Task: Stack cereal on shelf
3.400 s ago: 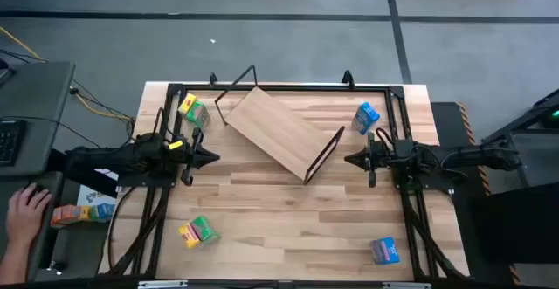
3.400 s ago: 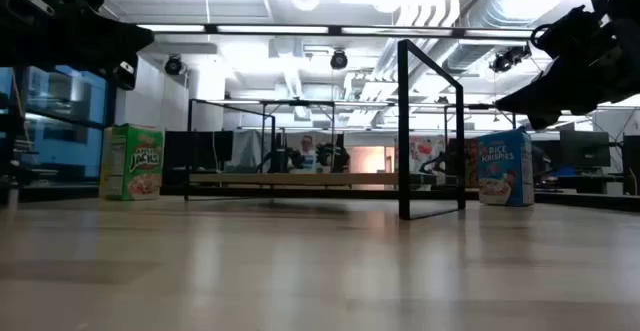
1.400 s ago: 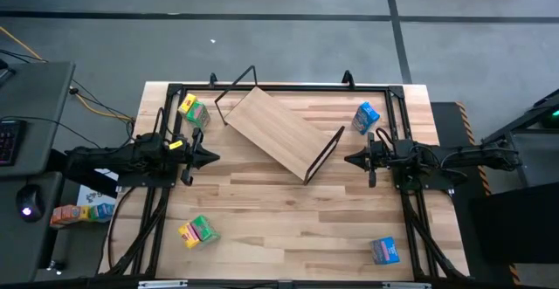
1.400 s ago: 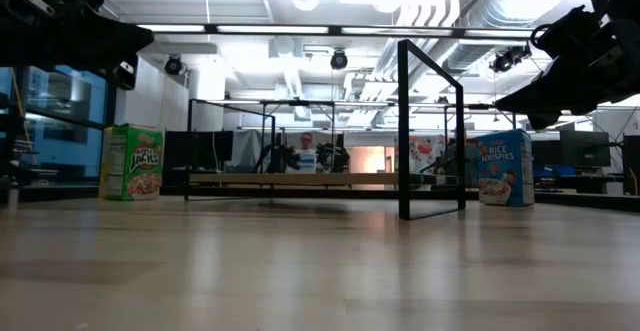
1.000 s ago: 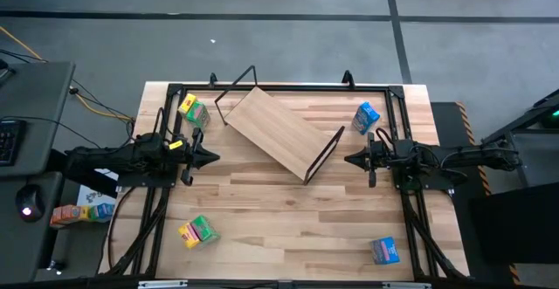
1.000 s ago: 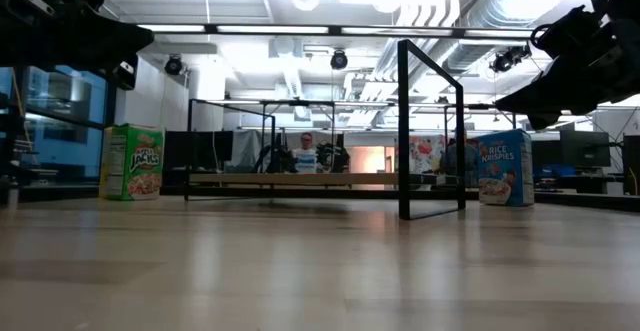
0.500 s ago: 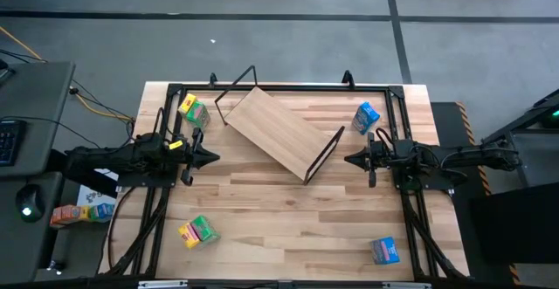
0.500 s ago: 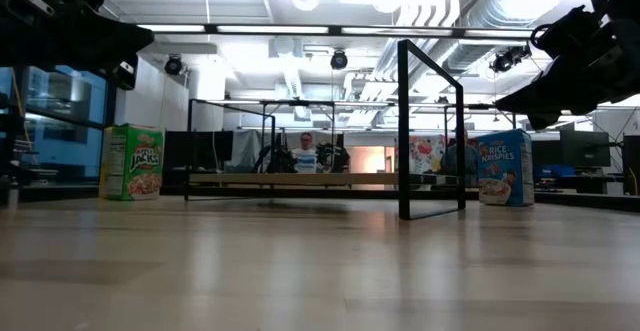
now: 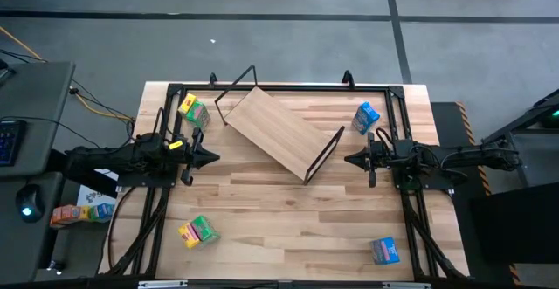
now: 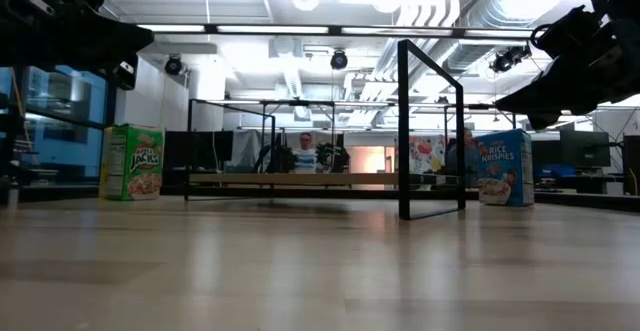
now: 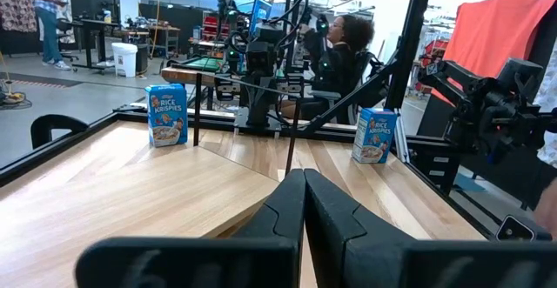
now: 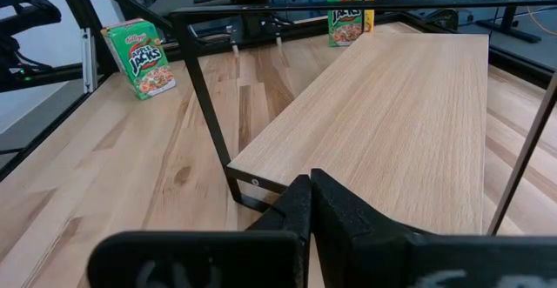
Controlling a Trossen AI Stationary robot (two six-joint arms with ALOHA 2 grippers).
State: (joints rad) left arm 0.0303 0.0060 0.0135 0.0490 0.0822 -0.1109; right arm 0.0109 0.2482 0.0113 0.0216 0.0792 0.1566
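I am holding my left gripper (image 9: pixel 212 157) clenched on nothing, hovering over the left side of the table (image 9: pixel 288 210), and my right gripper (image 9: pixel 349 159) clenched and empty over the right side, both pointing inward at the shelf (image 9: pixel 278 132). The shelf is lying askew across the middle of the table between them, its wooden board facing up. Six cereal boxes are sitting on the table: a green box (image 9: pixel 193 111) and a yellow box together at the far left corner, another green and yellow pair near the front left, a blue box (image 9: pixel 366 116) at the far right, and a second blue box (image 9: pixel 384 251) at the front right
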